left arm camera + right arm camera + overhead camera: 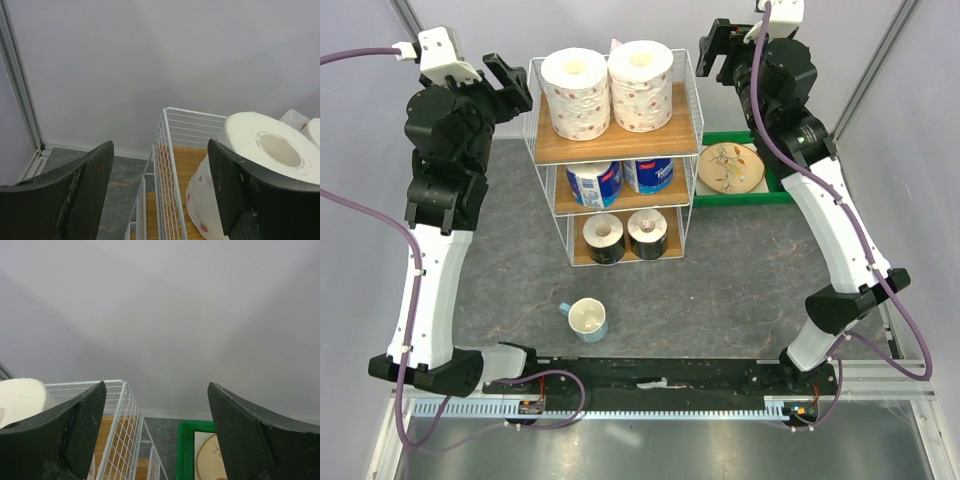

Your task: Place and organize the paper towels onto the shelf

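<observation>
Six paper towels (576,95) on shelf (682,125), 2/tier; L claw (513,80), R claw (716,52) spread.

From my seat, the tall white wire-mesh shelf (684,128) reads as smooth painted metal wire, with matt light-brown wooden boards. The two large white rolls with reddish speckles (576,92) are soft, matt paper. The blue-wrapped rolls (595,182) and dark-wrapped rolls (604,238) seem to wear thin film with a slight sheen. The left gripper (160,150) has matt black plastic fingers (80,195), scuffed pale along one edge. I see the dark grey table (740,260) as mottled and dull.
</observation>
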Available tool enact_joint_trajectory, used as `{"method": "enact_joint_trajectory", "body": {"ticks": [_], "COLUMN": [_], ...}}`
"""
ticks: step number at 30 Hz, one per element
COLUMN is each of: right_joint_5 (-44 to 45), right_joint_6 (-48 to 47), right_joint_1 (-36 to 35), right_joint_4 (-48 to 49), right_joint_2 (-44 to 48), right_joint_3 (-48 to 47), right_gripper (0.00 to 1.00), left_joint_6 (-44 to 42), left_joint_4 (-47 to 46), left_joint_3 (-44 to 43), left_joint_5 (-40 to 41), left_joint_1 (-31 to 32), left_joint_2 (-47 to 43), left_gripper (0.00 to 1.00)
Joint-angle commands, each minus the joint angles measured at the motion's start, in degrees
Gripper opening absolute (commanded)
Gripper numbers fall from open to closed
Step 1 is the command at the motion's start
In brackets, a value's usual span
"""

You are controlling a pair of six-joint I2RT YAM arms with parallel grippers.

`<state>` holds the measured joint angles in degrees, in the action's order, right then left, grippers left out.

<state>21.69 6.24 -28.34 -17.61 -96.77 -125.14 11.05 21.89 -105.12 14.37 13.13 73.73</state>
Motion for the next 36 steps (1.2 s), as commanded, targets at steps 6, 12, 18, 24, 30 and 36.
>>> {"method": "enact_joint_trajectory", "body": {"ticks": [6, 12, 18, 24, 30, 36], "right_joint_5": [-4.73, -6.48, -9.65, -12.37, -14.75, -16.51], "right_joint_6": [2.90, 3.87, 4.75, 5.53, 6.06, 7.03], "right_joint_1": [-0.14, -0.05, -0.14, -0.14, -0.05, -0.05], "right_joint_4": [1.08, 0.64, 0.55, 0.38, 0.29, 0.11], "right_joint_2": [-2.45, -3.69, -4.21, -4.30, -4.57, -4.30], "right_joint_3": [-3.27, -3.35, -3.53, -3.35, -3.71, -3.44], "right_gripper": [0.91, 0.91, 0.91, 0.90, 0.91, 0.90], "left_joint_6": [-1.29, -1.12, -0.94, 0.02, 0.64, 0.73], "left_joint_4": [-3.26, -3.34, -3.43, -3.61, -3.52, -3.52], "left_joint_3": [1.06, 1.50, 1.32, 1.06, 1.32, 1.85], "left_joint_5": [-2.94, -4.17, -5.32, -7.34, -8.75, -9.80], "left_joint_1": [-1.35, -1.70, -1.88, -1.88, -1.88, -1.88], "left_joint_2": [1.23, 1.85, 2.82, 3.69, 3.79, 3.44], "left_gripper": [0.83, 0.83, 0.83, 0.82, 0.82, 0.82]}}
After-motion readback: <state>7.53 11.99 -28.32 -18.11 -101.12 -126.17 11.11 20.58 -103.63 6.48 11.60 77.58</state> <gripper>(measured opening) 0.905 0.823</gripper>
